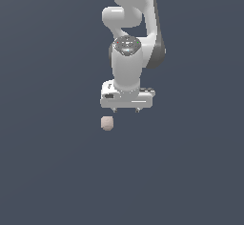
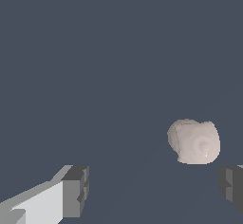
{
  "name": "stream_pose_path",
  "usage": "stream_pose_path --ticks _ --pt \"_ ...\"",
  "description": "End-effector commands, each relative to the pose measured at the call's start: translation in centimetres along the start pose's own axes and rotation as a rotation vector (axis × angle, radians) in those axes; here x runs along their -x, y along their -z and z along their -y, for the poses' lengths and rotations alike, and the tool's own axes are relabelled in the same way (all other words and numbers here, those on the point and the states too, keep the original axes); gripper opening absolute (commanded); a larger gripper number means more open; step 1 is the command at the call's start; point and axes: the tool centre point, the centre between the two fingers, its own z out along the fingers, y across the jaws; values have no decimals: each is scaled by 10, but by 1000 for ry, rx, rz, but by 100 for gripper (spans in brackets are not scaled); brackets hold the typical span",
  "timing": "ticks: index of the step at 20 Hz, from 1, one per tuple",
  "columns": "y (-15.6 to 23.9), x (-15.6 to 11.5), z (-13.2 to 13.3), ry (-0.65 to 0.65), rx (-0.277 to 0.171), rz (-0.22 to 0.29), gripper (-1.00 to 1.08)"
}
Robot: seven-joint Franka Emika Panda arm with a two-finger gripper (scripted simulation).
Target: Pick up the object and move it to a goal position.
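The object (image 1: 107, 123) is a small pale pinkish-beige rounded lump lying on the dark floor. The white arm's gripper (image 1: 126, 109) hangs just above it and a little toward the exterior view's right, its short fingertips spread wide apart. In the wrist view the object (image 2: 194, 142) lies near one dark fingertip (image 2: 231, 184), apart from it and outside the gap. The other fingertip (image 2: 76, 191) stands far across. The gripper (image 2: 154, 187) is open and holds nothing.
A plain dark grey-blue floor (image 1: 47, 171) fills both views. The white arm (image 1: 131, 33) rises behind the gripper. No other objects show.
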Motion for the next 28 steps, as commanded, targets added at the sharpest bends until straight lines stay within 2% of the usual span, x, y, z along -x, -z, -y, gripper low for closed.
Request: stream_pose_path --ticks 1,10,16,21,28 --pt "0 0 0 0 0 0 100" --pt "18 -7 2 31 13 -22 100" --pt "13 -6 -3 34 13 -20 100" --pt "-6 -3 -20 50 14 -15 100" --pt "-48 10 -61 88 17 -4 100"
